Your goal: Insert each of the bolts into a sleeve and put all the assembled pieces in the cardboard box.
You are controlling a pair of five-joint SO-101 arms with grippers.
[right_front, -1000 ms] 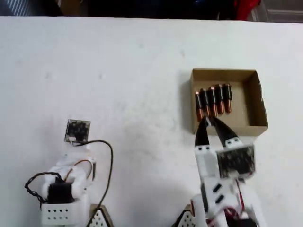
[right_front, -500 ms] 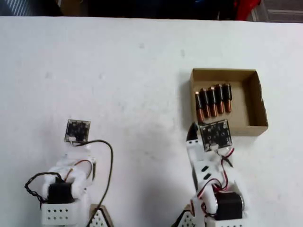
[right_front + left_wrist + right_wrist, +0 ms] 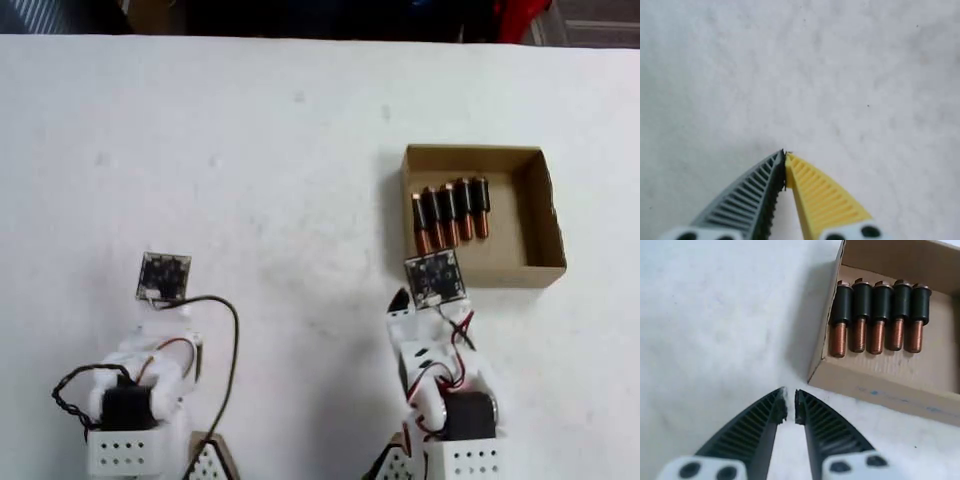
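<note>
White surface [image 3: 300,150], viewed from above. At left, left pincer [image 3: 785,156] pressed together over the surface, grey and yellow tips touching. Right of centre, right pincer [image 3: 790,407] almost pressed together, a thin slit between its black tips, just beside the near left corner of the cardboard box [image 3: 552,215]. Inside the box, five assembled pieces [image 3: 450,213] lying side by side toward its left wall: black sleeves [image 3: 862,299], copper bolt threads [image 3: 858,335] pointing toward the arms.

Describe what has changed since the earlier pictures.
The right end effector drew back from the cardboard box toward its arm's base; open earlier at the box's near wall, it is now nearly shut over the table, empty. The left arm and the five assembled pieces in the box stayed put.
</note>
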